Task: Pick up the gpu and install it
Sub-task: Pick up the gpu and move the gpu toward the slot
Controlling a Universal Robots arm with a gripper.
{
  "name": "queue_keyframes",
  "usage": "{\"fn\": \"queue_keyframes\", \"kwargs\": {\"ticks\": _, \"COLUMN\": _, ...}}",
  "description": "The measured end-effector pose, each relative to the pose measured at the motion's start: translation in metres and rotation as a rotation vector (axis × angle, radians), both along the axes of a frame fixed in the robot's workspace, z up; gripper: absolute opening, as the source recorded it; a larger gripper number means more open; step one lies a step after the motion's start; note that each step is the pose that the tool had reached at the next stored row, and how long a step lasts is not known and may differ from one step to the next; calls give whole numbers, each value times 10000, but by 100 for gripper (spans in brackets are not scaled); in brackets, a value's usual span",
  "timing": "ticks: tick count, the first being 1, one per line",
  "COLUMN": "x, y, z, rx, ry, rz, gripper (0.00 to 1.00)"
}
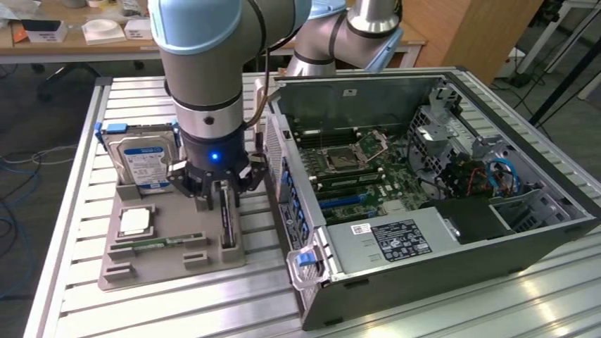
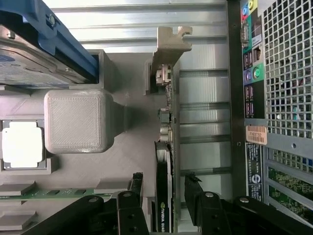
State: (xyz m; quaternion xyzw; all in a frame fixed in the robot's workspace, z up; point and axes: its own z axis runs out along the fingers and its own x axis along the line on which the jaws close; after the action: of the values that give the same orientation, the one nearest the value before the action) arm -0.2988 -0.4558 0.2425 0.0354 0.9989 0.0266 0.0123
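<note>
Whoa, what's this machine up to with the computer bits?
A robot arm's gripper has its fingers open on either side of the gpu, a dark card standing on edge in a grey tray. It is not gripped yet. The opened computer case sits beside the tray.

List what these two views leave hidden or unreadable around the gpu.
- gpu, wrist view: seen edge-on, so its faces are hidden; one end runs off the picture's edge between the fingers of the gripper.
- gpu, exterior view: the gripper covers its far end.
- hard drive, exterior view: one side sits behind the arm.
- power supply label, exterior view: print too small to read.
</note>
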Motion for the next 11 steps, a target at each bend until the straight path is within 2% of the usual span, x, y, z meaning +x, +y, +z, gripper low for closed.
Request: {"fn": "queue_keyframes", "kwargs": {"ticks": 11, "x": -2, "y": 0, "z": -62, "rx": -1, "ry": 1, "rz": 160, "gripper": 47}}
